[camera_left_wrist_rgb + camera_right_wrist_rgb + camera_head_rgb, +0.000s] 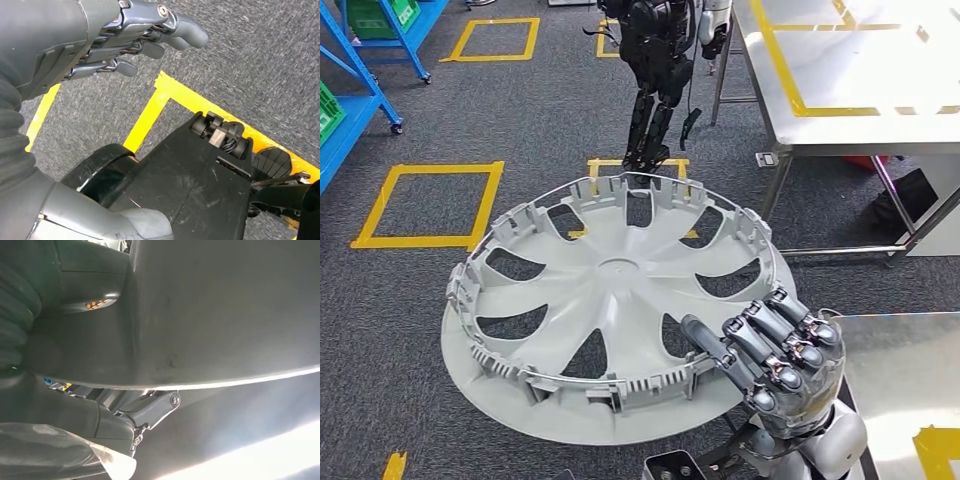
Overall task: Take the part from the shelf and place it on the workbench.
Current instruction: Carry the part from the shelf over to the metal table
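Observation:
The part is a large grey wheel cover [610, 300], held flat with its ribbed inner side up, in the middle of the head view. My right hand [773, 355] grips its near right rim, fingers curled over the edge. In the right wrist view the cover's smooth underside [226, 310] looms close over my right hand [75, 420]. My left hand [124, 42] hangs over the grey carpet with its fingers apart and nothing in them. A shiny metal workbench [893, 380] begins just right of my right hand.
Another metal table [848, 80] with yellow tape stands at the back right. A dark humanoid robot [660, 70] stands beyond the cover. Blue shelving [350, 90] with green bins is at the far left. Yellow tape squares [426, 205] mark the carpet.

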Controlling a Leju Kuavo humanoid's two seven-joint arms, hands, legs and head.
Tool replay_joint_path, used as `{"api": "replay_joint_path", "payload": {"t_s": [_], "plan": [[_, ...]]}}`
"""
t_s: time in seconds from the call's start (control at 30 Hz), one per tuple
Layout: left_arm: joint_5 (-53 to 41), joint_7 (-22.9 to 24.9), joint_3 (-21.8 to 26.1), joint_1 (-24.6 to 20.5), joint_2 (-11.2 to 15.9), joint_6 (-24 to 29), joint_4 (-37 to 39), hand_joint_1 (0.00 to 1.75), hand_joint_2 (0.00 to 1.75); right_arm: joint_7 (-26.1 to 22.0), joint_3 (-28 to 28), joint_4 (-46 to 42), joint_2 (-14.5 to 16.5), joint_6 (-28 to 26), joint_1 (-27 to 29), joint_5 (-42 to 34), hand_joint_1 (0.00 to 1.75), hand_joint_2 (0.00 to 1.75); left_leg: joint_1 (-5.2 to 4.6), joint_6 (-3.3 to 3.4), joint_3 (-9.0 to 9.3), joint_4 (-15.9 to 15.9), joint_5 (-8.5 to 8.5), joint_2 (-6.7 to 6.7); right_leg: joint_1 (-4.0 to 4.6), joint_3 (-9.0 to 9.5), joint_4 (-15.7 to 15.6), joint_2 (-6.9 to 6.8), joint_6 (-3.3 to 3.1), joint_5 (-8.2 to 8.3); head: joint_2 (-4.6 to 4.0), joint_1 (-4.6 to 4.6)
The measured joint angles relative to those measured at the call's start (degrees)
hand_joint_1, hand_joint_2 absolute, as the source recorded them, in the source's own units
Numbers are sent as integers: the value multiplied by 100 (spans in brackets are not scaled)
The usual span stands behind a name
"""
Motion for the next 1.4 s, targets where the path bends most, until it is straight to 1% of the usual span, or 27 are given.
{"api": "replay_joint_path", "payload": {"t_s": [0.33,0.57,0.67,0.73,0.77,0.8,0.83,0.87,0.9,0.93,0.97,1.0,1.03,1.07,1.1,1.13,1.17,1.2,1.27,1.3,1.33,1.37,1.4], "plan": [[-77,88,-9,-1,2,8,0,0,175,0,1,0,0,0,0,-19,175,175,-12,4,-3,12,-3,0,-17,0,0,0,3,2,0,-1],[-137,131,-48,-2,16,7,0,0,175,0,3,0,0,2,-5,-20,175,175,-23,41,-21,59,-26,0,-30,0,-5,-1,26,15,0,-3],[-156,149,-60,-3,27,9,0,0,175,0,3,0,0,2,-9,-21,175,175,-28,70,-40,90,-35,0,-34,0,-6,-2,54,27,0,-3],[-166,160,-73,-4,30,12,0,0,175,0,7,0,0,2,-12,-22,175,175,-38,110,-44,77,-13,0,-41,7,-23,-2,94,52,0,-3],[-168,164,-80,-7,27,14,0,0,175,0,9,0,-1,2,-12,-22,175,175,-28,134,-33,37,20,8,-45,-5,-20,2,116,40,0,-2],[-170,169,-86,-13,25,16,0,0,175,0,13,0,-3,1,-16,-25,175,175,-15,164,-21,-13,58,17,-46,-41,40,8,135,-28,0,1],[-170,173,-90,-21,21,18,0,0,175,0,16,0,-5,2,-19,-27,175,175,2,191,-14,-63,94,26,-46,-121,211,15,152,-159,0,8],[-170,175,-93,-26,16,19,0,0,175,0,19,0,-8,2,-22,-30,175,175,16,206,-13,-90,116,37,-54,-251,499,21,168,-347,0,14],[-170,175,-95,-30,14,19,0,0,175,0,21,0,-10,2,-25,-33,175,175,17,217,-22,-97,125,41,-62,-403,873,24,190,-550,0,18],[-170,175,-97,-30,11,19,0,0,175,0,22,0,-15,2,-23,-35,175,175,16,215,-31,-96,128,46,-75,-547,1235,24,213,-703,0,20],[-170,175,-98,-28,10,19,0,0,175,0,24,0,-20,2,-20,-36,175,175,18,209,-36,-95,132,51,-92,-627,1463,23,236,-762,0,19],[-170,175,-99,-28,9,19,0,0,175,0,24,0,-27,2,-18,-36,175,175,21,200,-40,-92,136,54,-113,-611,1492,21,260,-714,0,18],[-170,175,-101,-29,9,19,0,0,175,0,25,0,-33,2,-18,-35,175,175,30,185,-41,-87,138,55,-140,-478,1284,14,283,-565,0,19],[-170,175,-102,-31,8,19,0,0,175,0,25,0,-37,2,-20,-34,175,175,40,160,-41,-74,135,54,-172,-259,902,-2,313,-375,0,19],[-170,175,-102,-32,16,21,0,0,175,0,26,1,-40,2,-27,-34,175,175,42,123,-49,-59,130,51,-185,-15,513,-24,348,-259,-1,25],[-170,175,-104,-34,22,24,0,0,175,0,28,1,-43,2,-34,-36,175,175,38,79,-62,-37,125,48,-189,164,215,-27,350,-176,1,30],[-170,176,-105,-35,30,28,0,0,175,0,30,1,-44,2,-42,-37,175,175,29,37,-75,-7,125,46,-186,262,46,-26,331,-166,1,33],[-170,177,-108,-36,38,33,0,0,175,0,32,2,-45,2,-46,-38,175,175,22,3,-89,10,131,44,-168,284,14,-11,286,-198,1,29],[-170,179,-119,-36,37,37,0,0,175,0,34,2,-46,2,-47,-38,175,175,41,-45,-103,47,128,42,-155,240,13,15,156,-187,0,6],[-170,179,-124,-36,35,37,0,0,175,0,35,2,-46,2,-48,-37,175,175,55,-64,-131,104,61,29,-144,223,14,20,100,-173,0,-9],[-170,179,-129,-35,33,37,0,0,175,0,35,2,-46,2,-51,-37,175,175,64,-77,-194,265,-80,10,-134,205,10,21,48,-153,0,-20],[-170,179,-132,-34,31,37,0,0,175,0,36,2,-46,2,-55,-37,175,175,67,-84,-303,545,-287,-11,-120,181,6,21,4,-132,-1,-31],[-170,179,-134,-33,31,37,0,0,175,0,37,2,-46,2,-57,-37,175,175,63,-78,-448,929,-525,-30,-97,153,7,23,-29,-114,-1,-39]]}}
